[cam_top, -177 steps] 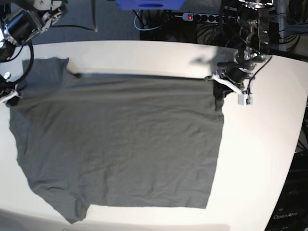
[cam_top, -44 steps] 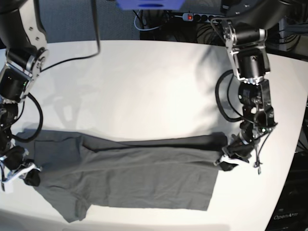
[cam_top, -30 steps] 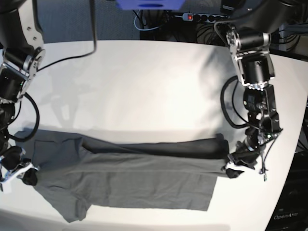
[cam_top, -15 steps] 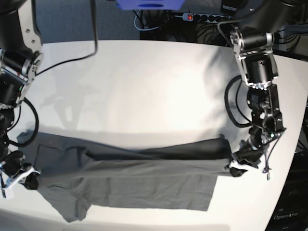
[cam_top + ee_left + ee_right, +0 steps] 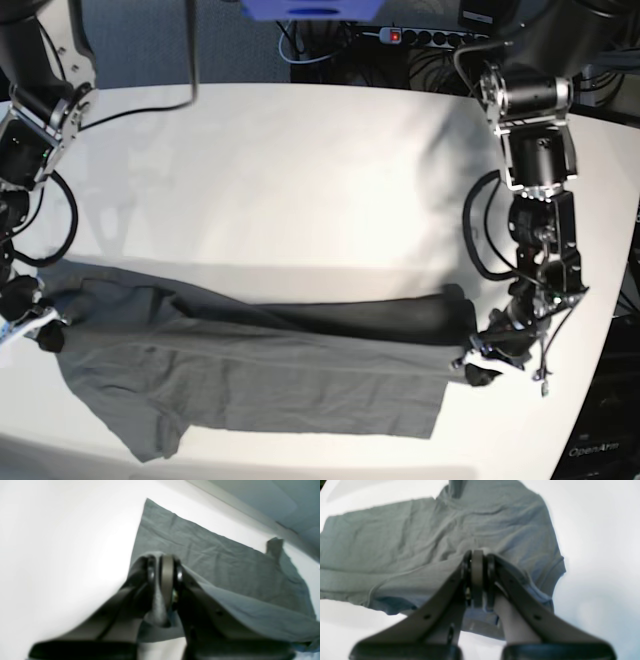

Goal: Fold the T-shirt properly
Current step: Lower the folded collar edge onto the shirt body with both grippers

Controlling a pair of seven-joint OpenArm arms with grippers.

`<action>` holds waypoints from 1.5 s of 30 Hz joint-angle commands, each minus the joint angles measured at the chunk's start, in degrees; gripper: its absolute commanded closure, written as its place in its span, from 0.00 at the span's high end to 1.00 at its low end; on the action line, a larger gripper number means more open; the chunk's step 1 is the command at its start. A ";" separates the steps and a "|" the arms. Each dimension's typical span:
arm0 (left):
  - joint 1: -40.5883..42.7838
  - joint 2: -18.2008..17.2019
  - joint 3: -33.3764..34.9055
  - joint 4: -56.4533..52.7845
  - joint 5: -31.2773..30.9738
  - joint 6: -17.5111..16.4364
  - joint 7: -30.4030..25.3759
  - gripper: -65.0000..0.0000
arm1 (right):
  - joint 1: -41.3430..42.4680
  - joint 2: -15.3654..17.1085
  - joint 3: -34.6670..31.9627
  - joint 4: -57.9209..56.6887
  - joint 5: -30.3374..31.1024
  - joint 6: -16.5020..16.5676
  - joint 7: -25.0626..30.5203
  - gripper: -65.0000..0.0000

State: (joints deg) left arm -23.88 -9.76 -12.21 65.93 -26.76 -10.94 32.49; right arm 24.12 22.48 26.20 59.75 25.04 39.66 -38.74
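A dark grey T-shirt (image 5: 250, 370) lies folded lengthwise across the near part of the white worktop (image 5: 300, 180). The left end effector (image 5: 478, 362), at the shirt's right edge, is pressed together, pinching fabric. The right end effector (image 5: 45, 335), at the left edge, likewise pinches the shirt's cloth.

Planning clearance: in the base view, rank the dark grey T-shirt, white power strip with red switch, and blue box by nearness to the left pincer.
1. Dark grey T-shirt, clamped in the left pincer.
2. White power strip, top edge.
3. Blue box, top, farther left.
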 commanded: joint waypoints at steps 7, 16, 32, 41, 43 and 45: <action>-2.36 0.31 1.70 0.57 6.50 -0.71 -5.46 0.04 | 0.80 2.27 2.95 1.13 0.85 0.34 1.42 0.02; -5.70 -0.39 5.39 -10.15 7.29 -0.71 -12.05 0.04 | -0.16 2.27 2.68 1.13 0.85 0.34 1.60 0.02; -9.48 -1.27 5.31 -15.07 13.36 -0.80 -14.34 0.04 | -0.08 2.36 2.51 1.05 0.68 0.34 1.60 0.02; -8.25 0.04 5.39 -14.99 13.45 -0.80 -14.34 0.04 | 0.10 0.77 2.60 0.96 -4.25 0.34 5.47 0.02; -7.73 0.22 5.39 -14.90 13.45 -0.80 -14.42 0.04 | 0.19 0.60 2.60 0.96 -4.33 0.34 5.47 0.02; -7.73 0.22 5.39 -14.90 13.45 -0.80 -14.42 0.04 | 0.19 0.60 2.60 0.96 -4.33 0.34 5.47 0.02</action>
State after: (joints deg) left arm -29.30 -9.21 -6.63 49.91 -13.02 -11.81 19.86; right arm 22.70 21.63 28.60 59.72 19.88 40.03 -34.96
